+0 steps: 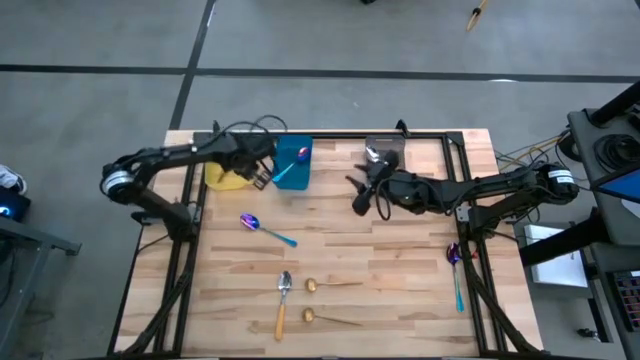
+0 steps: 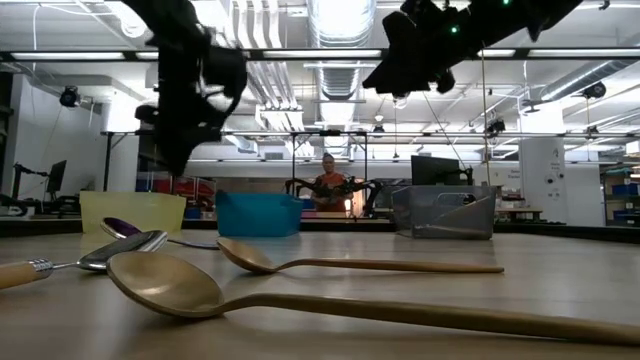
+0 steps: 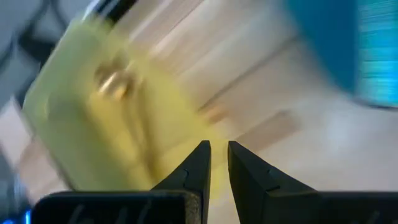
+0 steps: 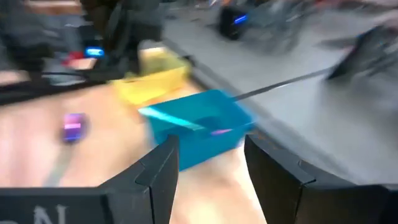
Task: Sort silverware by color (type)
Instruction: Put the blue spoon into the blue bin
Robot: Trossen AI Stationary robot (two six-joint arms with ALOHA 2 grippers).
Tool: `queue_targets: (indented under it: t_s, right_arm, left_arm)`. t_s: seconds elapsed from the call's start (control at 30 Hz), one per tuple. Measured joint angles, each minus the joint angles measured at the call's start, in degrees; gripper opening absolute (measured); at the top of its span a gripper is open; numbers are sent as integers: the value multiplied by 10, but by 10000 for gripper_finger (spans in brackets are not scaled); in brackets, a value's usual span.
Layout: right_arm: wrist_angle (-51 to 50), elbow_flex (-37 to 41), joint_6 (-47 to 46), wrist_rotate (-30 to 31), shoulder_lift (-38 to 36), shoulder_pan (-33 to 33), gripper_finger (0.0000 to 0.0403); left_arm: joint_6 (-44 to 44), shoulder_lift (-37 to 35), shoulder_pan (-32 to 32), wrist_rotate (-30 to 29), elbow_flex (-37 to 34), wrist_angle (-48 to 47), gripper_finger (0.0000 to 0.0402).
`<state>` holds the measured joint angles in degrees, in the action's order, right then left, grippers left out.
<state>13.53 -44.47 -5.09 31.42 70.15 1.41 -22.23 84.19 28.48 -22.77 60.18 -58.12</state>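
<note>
Five spoons lie flat on the wooden table: a purple one with a teal handle (image 1: 265, 229), a silver one with an orange handle (image 1: 283, 301), two gold ones (image 1: 330, 285) (image 1: 330, 319), and a second purple-teal one (image 1: 456, 268) at the right edge. A gold spoon (image 3: 115, 84) lies in the yellow bin (image 1: 226, 177), and a teal-handled spoon (image 4: 177, 120) lies in the blue bin (image 1: 293, 163). My left gripper (image 1: 263, 174) (image 3: 219, 163) hovers between these two bins, its fingers almost together and holding nothing. My right gripper (image 1: 362, 196) (image 4: 205, 163) is open and empty, in front of the grey bin (image 1: 382, 152).
The three bins stand in a row along the table's far edge: yellow on the left, blue (image 2: 258, 213) in the middle, grey (image 2: 443, 212) on the right. Dark frame rails run along the left and right edges. Bare wood lies between the arms and the spoons.
</note>
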Motion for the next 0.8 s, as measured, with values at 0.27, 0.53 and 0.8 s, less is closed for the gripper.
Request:
queue_targets:
  t_s: [0.27, 0.53, 0.8]
  right_arm:
    - [-12, -16, -130, -172, 1, -3, 167]
    - [-138, -94, -166, -183, 2, -28, 148]
    - [-295, -158, -242, -184, 2, -39, 133]
  left_arm:
    - [46, -40, -201, -3, -3, 86, 36]
    - [90, -52, -378, -9, -47, 128, 36]
    - [84, -82, -469, -53, -106, 195, 36]
